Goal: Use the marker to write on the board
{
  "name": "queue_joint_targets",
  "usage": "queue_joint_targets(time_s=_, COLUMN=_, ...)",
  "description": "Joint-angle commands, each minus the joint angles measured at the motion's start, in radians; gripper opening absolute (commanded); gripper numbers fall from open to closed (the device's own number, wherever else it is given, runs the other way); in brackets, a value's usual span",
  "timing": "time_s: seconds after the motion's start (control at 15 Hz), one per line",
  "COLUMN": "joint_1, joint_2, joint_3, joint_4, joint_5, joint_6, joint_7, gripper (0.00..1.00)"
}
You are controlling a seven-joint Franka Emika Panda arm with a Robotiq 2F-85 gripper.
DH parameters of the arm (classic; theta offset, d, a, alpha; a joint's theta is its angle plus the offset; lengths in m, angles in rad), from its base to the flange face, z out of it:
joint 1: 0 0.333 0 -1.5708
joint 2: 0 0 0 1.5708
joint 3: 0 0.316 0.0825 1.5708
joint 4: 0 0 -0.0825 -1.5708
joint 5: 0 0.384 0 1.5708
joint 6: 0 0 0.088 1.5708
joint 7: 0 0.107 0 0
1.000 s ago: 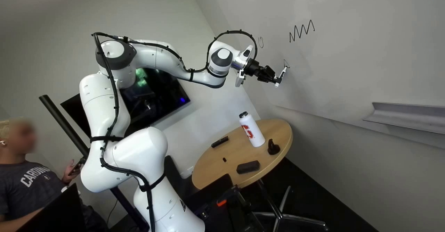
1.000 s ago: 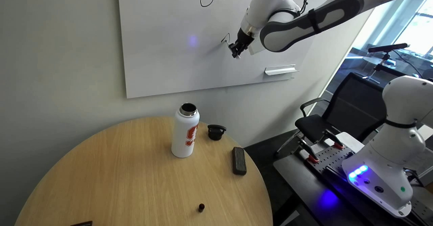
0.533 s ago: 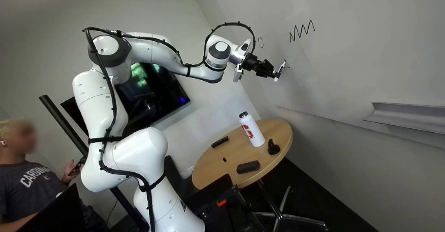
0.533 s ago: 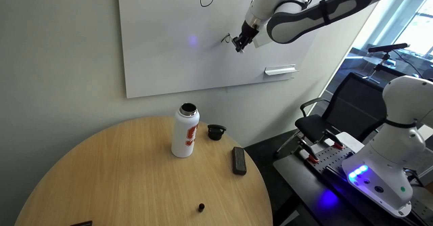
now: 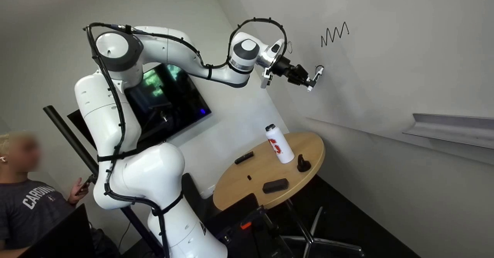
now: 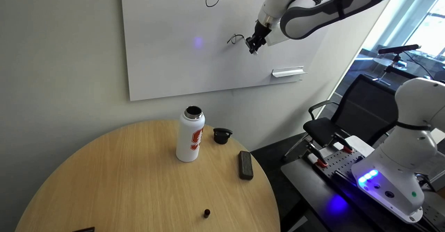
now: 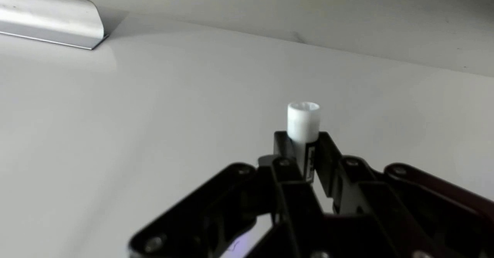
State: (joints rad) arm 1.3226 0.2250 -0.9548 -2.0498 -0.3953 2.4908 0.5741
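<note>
The marker is a thin white pen with a dark label, seen in an exterior view [image 5: 318, 72] and in the wrist view [image 7: 303, 123]. My gripper, in both exterior views [image 5: 311, 82] [image 6: 253, 45] and the wrist view [image 7: 301, 150], is shut on its barrel. The marker slants, its writing end up at the board and its white back end sticking out below the fingers. The board [image 5: 386, 72] [image 6: 167, 55] [image 7: 193, 99] bears a black zigzag, a circled mark and a small looped line [image 6: 235, 38]. The writing end appears to meet that line; fingers partly hide it.
A ledge [image 6: 288, 72] [image 7: 50, 16] juts from the board's lower edge. Below, a round table [image 6: 139, 176] holds a white bottle [image 6: 190, 134], black lid [image 6: 221, 135], black block [image 6: 245, 165] and small dark cap [image 6: 207, 213]. A person [image 5: 31, 196] sits beyond the arm.
My gripper has moved up a little and along the board, still holding the marker. The peaked line by its writing end has grown into a loop with an arc trailing toward the gripper.
</note>
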Motion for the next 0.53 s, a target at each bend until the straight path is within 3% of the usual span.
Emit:
queue_joint_targets(time_s=0.0, joint_1=-0.171, joint_2=-0.037, joint_3=0.181, joint_4=0.018, joint_5=-0.036, joint_6=-0.037, joint_7=0.022, gripper=0.05)
queue_joint_targets(time_s=0.47, joint_1=-0.531, joint_2=-0.051, joint_3=0.591, joint_4=0.055, joint_5=-0.129, joint_6=-0.041, joint_7=0.064, gripper=0.05)
